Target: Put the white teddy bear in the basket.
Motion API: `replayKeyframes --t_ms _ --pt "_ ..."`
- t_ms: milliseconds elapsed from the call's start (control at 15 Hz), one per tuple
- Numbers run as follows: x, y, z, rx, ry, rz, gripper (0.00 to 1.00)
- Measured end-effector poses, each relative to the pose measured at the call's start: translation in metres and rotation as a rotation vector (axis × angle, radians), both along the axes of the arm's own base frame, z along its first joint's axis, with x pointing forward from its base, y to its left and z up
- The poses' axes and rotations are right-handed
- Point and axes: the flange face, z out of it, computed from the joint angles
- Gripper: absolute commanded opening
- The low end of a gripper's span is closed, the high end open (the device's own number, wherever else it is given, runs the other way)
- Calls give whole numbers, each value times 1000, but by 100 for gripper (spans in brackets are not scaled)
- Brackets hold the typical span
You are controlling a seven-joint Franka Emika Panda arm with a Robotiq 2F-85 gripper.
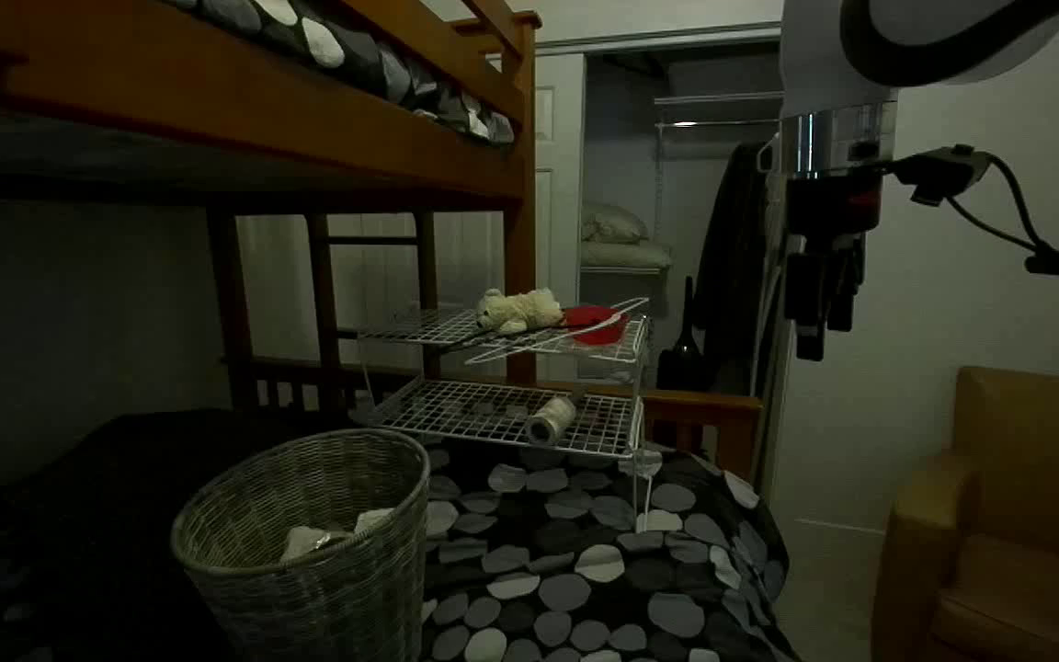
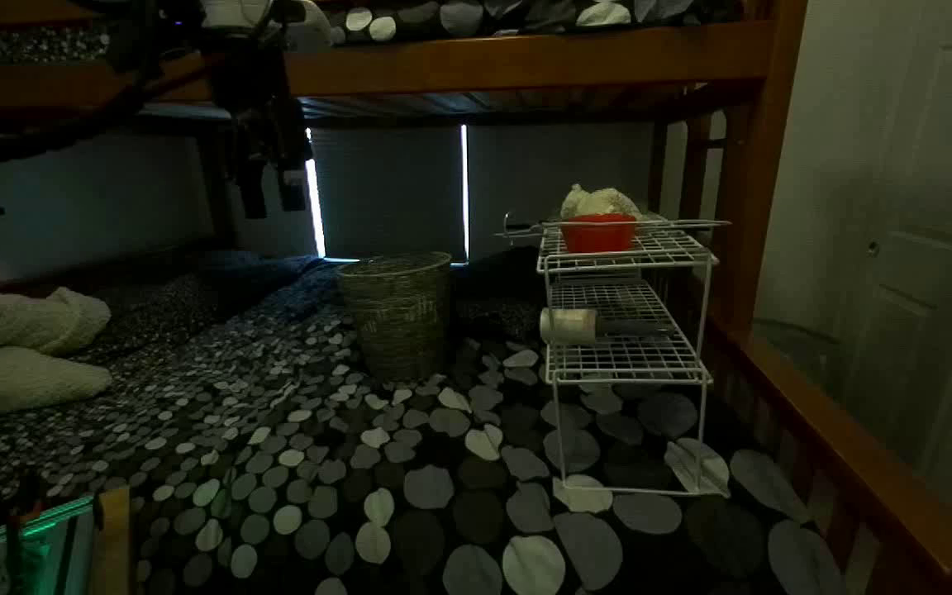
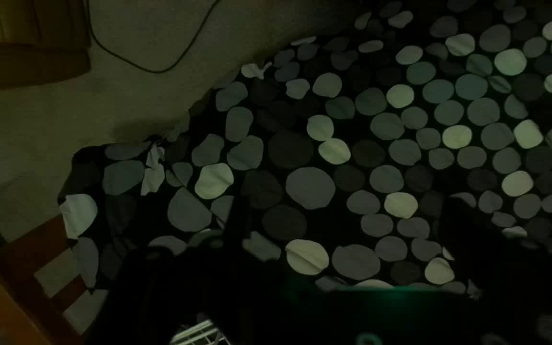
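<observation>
Black and spread wide in the wrist view, the end effector [image 3: 348, 206] is hovering. Only in an exterior view are two pale items [image 1: 304, 542] showing inside the one basket [image 1: 355, 598], beside the wire rack [image 1: 456, 411]. Well apart from the end effector, one white teddy bear [image 1: 520, 311] is lying atop the wire rack, beside one red object [image 1: 597, 328]; one pale roll [image 1: 552, 420] is resting a level lower.

In an exterior view, the cream-white plush teddy bear [image 1: 522, 311] lay atop the white rectangular wire rack [image 1: 474, 414], behind and right of the round grey-beige wicker basket [image 1: 336, 588].
</observation>
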Motion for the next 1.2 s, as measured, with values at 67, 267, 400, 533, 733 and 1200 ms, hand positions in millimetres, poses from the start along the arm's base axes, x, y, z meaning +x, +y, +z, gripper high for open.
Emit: replayKeyframes --t_ms 67,267,400,533,733,1200 --pt "0 0 0 0 -1 0 100" --pt "0 0 1 0 -2 0 100" --pt "0 0 1 0 -2 0 100" --pt "0 0 1 0 -2 0 100" --pt "0 0 1 0 -2 0 100" --pt "13 -21 6 42 -100 -87 100"
